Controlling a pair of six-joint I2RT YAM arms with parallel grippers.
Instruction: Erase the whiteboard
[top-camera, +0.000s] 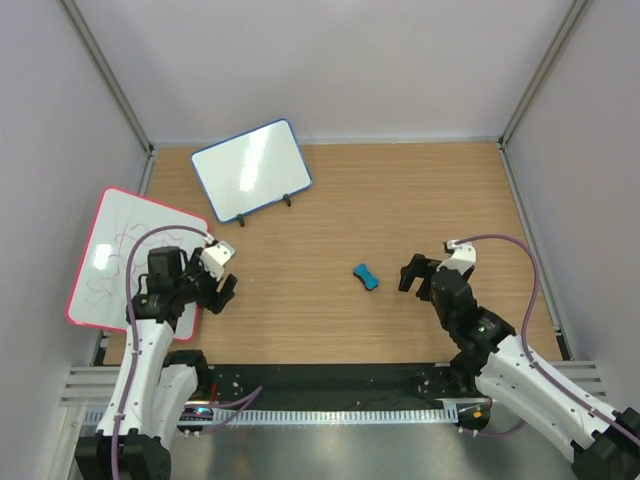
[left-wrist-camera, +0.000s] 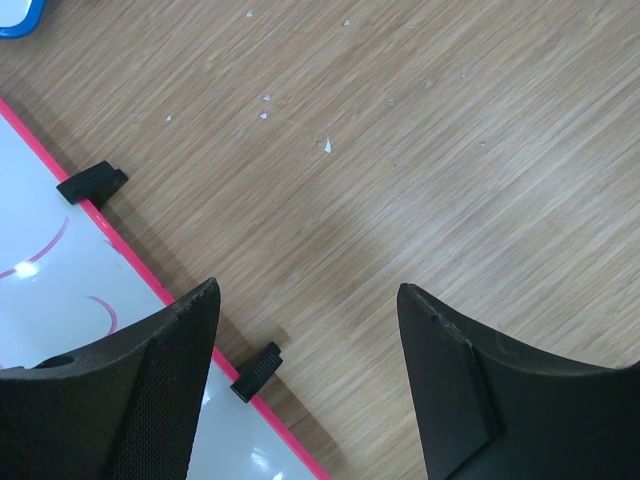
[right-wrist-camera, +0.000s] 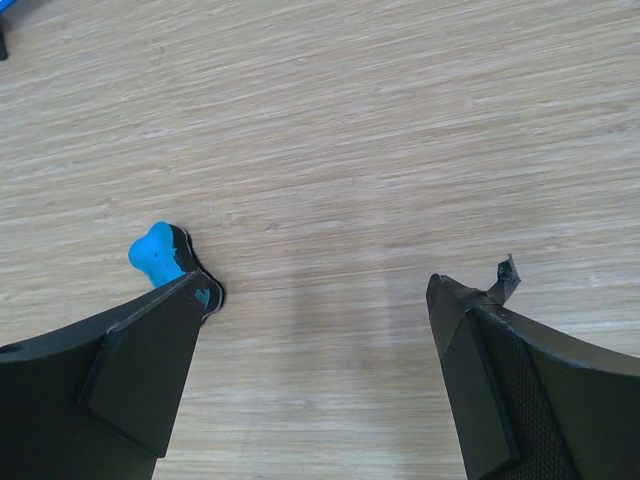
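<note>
The whiteboard (top-camera: 252, 170), dark blue-framed on small black feet, stands tilted at the back left; its face looks white with glare and no marks show. A small blue eraser (top-camera: 366, 277) lies on the wooden table near the middle, seen also as the eraser (right-wrist-camera: 155, 255) partly behind my right gripper's left finger. My right gripper (top-camera: 413, 274) is just right of the eraser, open and empty, as the right gripper (right-wrist-camera: 313, 282) shows over bare wood. My left gripper (top-camera: 218, 284) is open and empty; the left gripper (left-wrist-camera: 308, 292) hovers at the edge of a pink-framed board.
A larger pink-framed board (top-camera: 130, 258) with purple scribbles lies at the left edge; its black feet (left-wrist-camera: 258, 370) stick out onto the table (top-camera: 420, 200). Grey walls enclose the table on three sides. A corner of the blue frame (left-wrist-camera: 15, 15) shows at the top left.
</note>
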